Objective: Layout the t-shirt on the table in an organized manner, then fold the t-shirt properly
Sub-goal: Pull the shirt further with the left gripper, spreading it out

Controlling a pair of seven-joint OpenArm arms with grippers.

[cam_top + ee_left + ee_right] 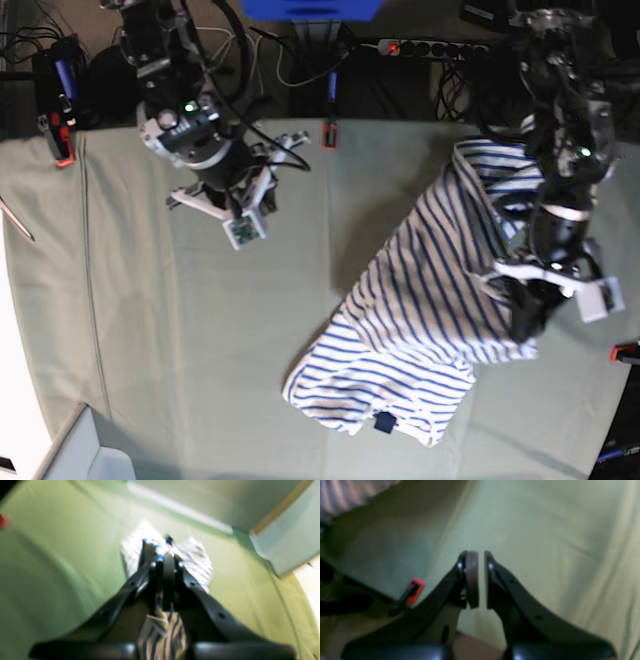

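Striped cotton, the t-shirt (430, 300) lies bunched on the table's (180, 340) right half with your left gripper (527, 308) clenched on its edge, right gripper (481, 580) closed empty, so you're still laying out: next, spread it flat.

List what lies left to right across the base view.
Red clamp at the table edge → right end effector → small red clamp → striped t-shirt → left end effector, shut on the t-shirt's edge.
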